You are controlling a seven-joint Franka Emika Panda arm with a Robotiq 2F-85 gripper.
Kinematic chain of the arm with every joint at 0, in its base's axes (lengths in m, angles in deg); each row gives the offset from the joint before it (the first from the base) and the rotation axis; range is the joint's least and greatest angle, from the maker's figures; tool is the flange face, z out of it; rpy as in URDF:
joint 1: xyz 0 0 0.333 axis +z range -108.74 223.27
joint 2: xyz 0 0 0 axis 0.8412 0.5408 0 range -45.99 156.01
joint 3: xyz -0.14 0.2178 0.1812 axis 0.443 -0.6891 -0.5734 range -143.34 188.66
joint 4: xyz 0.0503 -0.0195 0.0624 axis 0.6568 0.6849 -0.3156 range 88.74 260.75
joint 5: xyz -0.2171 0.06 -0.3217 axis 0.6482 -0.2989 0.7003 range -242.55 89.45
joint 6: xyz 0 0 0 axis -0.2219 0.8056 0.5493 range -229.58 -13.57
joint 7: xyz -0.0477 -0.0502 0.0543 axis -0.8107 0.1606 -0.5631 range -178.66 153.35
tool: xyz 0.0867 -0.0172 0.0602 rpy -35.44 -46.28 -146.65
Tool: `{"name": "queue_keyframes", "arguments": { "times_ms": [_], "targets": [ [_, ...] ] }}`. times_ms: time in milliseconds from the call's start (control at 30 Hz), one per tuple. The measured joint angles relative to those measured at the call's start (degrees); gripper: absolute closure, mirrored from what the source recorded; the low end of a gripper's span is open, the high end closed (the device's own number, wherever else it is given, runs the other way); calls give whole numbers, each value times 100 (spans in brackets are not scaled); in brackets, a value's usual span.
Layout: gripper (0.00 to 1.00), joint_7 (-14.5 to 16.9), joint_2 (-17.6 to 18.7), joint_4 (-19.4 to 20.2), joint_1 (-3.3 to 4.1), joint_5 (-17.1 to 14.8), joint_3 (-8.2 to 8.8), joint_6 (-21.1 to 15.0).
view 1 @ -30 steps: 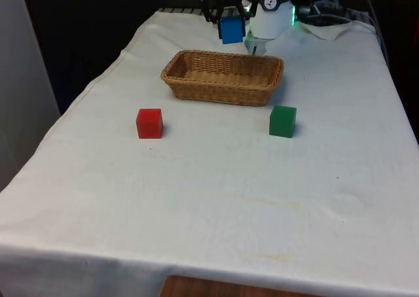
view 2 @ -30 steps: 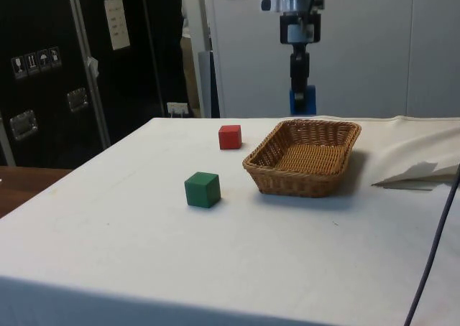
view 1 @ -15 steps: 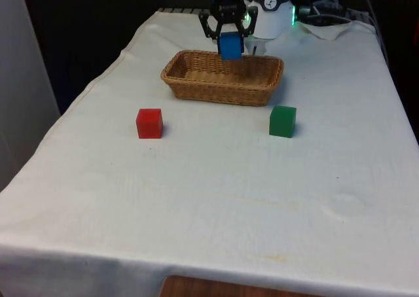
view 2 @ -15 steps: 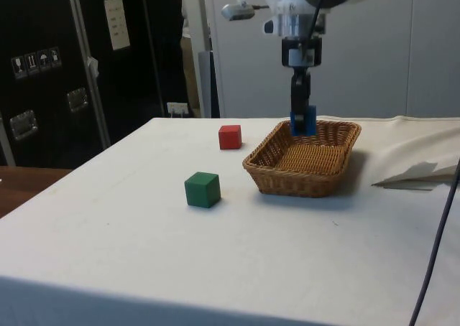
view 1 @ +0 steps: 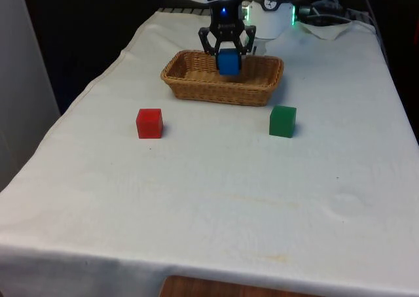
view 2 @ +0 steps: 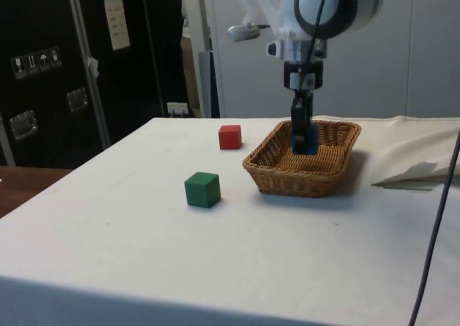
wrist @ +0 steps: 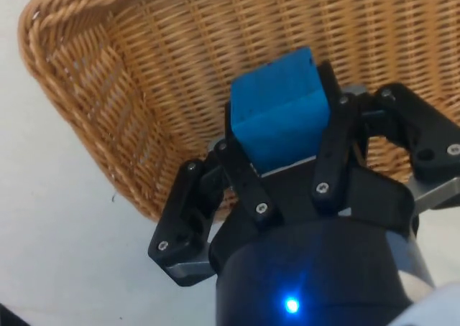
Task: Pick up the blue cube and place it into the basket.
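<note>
My gripper (view 1: 228, 56) is shut on the blue cube (view 1: 228, 62) and holds it low inside the wicker basket (view 1: 196, 87). From the side, the blue cube (view 2: 305, 139) hangs just above the floor of the basket (view 2: 287, 179), with the gripper (view 2: 303, 128) pointing straight down. In the wrist view the two black fingers clamp the blue cube (wrist: 279, 118) over the woven floor of the basket (wrist: 108, 96). Whether the cube touches the basket floor I cannot tell.
A red cube (view 1: 149, 123) lies on the white cloth in front of the basket at the front view's left. A green cube (view 1: 283, 121) sits at the front view's right. Crumpled cloth and cables (view 1: 330, 19) lie at the far right corner.
The gripper has come down with the blue cube, from above the basket's far rim to inside the basket.
</note>
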Motion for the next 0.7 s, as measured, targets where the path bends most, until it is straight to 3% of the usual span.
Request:
{"name": "queue_keyframes", "arguments": {
  "times_ms": [267,567,600,700],
  "targets": [
    [100,-11,418,-11,23,-212,-40,-418],
    [100,-11,539,-29,23,-286,-63,-510],
    [97,-11,539,-29,23,-286,-63,-510],
    [65,-11,539,-29,17,-286,-63,-510]
  ]
}}
